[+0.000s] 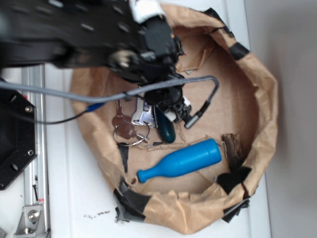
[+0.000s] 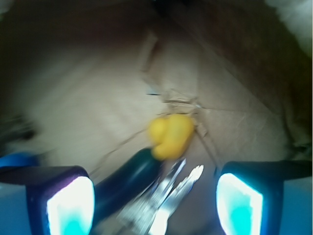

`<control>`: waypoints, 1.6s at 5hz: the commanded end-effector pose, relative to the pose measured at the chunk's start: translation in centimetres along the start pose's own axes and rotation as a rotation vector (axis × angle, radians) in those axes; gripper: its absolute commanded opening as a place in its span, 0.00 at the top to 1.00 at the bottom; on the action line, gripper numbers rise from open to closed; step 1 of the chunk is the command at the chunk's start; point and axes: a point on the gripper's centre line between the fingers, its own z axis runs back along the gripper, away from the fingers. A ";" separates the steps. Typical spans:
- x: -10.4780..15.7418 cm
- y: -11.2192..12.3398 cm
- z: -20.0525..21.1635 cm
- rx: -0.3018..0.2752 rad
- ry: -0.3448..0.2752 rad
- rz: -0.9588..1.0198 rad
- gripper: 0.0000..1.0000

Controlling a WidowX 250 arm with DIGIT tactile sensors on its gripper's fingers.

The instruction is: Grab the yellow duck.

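White table (image 1: 74, 198) under everything, carrying a round brown paper-walled bin (image 1: 262, 114) patched with black tape. Black arm reaching in from upper left, hiding much of the bin floor. Blue toy bottle (image 1: 181, 161) lying flat near the lower wall. Gripper (image 2: 155, 196) spread wide, pads (image 2: 239, 205) well apart, pinching nothing, poised above the clutter. Dark green pickle toy (image 1: 166, 130) lying beside a bunch of keys (image 1: 130, 126). Yellow duck (image 2: 171, 135) sat on the bin floor, touching the pickle's tip, ahead of the spread gripper in the wrist view; hidden in the exterior view.
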 end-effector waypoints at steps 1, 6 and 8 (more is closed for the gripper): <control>1.8 0.7 0.1 -0.019 -0.070 0.017 0.00; 3.2 0.1 -1.3 -0.011 -0.089 -0.110 1.00; 3.1 -5.2 6.2 -0.135 -0.056 -0.512 1.00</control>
